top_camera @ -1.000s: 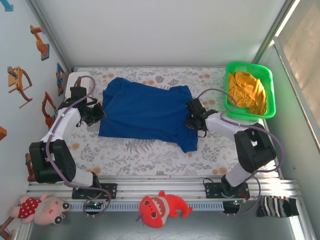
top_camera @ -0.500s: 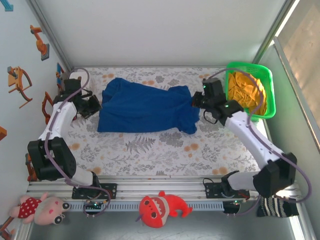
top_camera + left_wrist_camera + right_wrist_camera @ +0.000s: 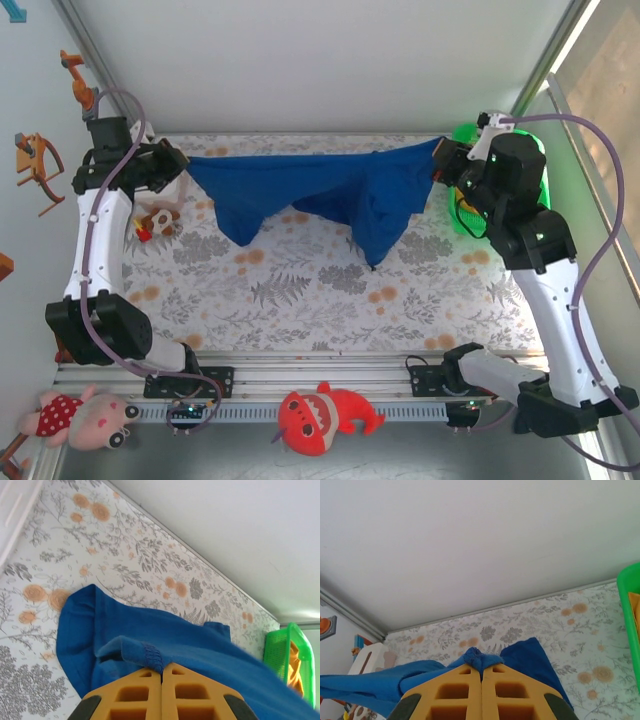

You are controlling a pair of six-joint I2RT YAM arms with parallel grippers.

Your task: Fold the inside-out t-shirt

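Note:
The royal-blue inside-out t-shirt (image 3: 320, 190) hangs stretched in the air between both arms, its lower part drooping toward the flowered table cloth. My left gripper (image 3: 180, 160) is shut on its left end; in the left wrist view the yellow fingertips (image 3: 145, 672) pinch a stitched hem of the inside-out t-shirt (image 3: 200, 645) at the left gripper (image 3: 161, 669). My right gripper (image 3: 442, 160) is shut on the right end. The right wrist view has a bunched blue edge of the inside-out t-shirt (image 3: 480, 657) clamped in the right gripper (image 3: 481, 669).
A green basket (image 3: 462, 135) with an orange-yellow garment stands at the back right, partly behind the right arm. A small toy (image 3: 155, 222) lies at the left on the flowered table cloth (image 3: 300, 290). Plush toys (image 3: 320, 415) sit on the front rail.
Both arms have risen and spread apart, lifting the t-shirt off the table and pulling it taut. The right gripper closed on the shirt's right end within the last second.

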